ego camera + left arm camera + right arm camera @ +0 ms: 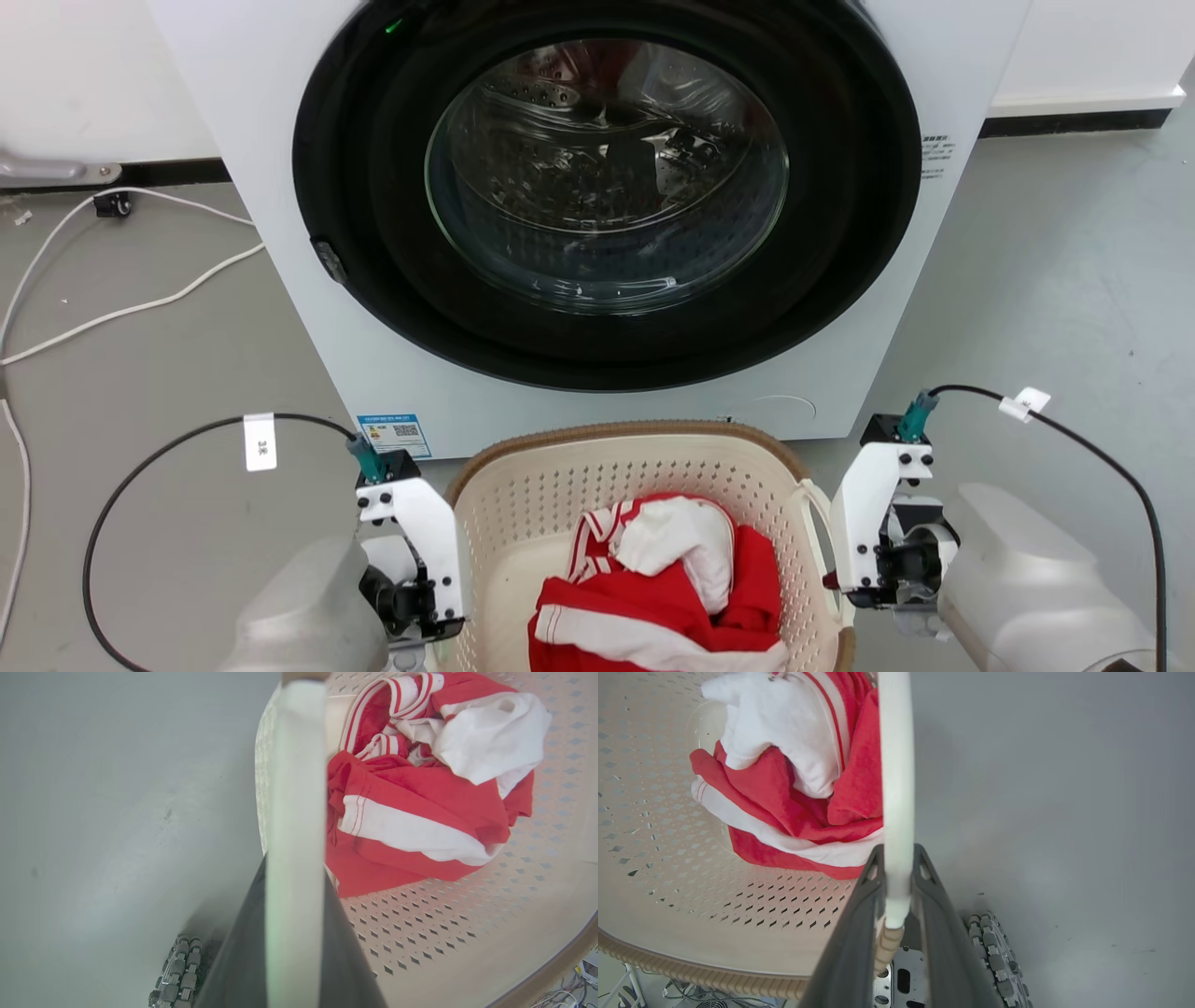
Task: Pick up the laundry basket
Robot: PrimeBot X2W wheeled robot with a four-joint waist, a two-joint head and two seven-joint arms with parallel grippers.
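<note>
A: Left fingers [238,961] clamped on the left handle [294,812]; right fingers [852,952] likewise on the right handle [896,788].

B: And the laundry basket [560,476]?

A: Between both arms, in front of the washer [392,373], red-and-white clothes [672,588] inside. Grasp looks done on both sides; the lift itself remains, I'd judge. Can't tell if it's off the floor [140,373].

The laundry basket [560,485] is sitting on the floor [140,373] before the washing machine [373,373], a garment [672,597] lying inside. The left gripper [294,872] and right gripper [897,849] are flanking it, clamping its handles [296,765].
</note>
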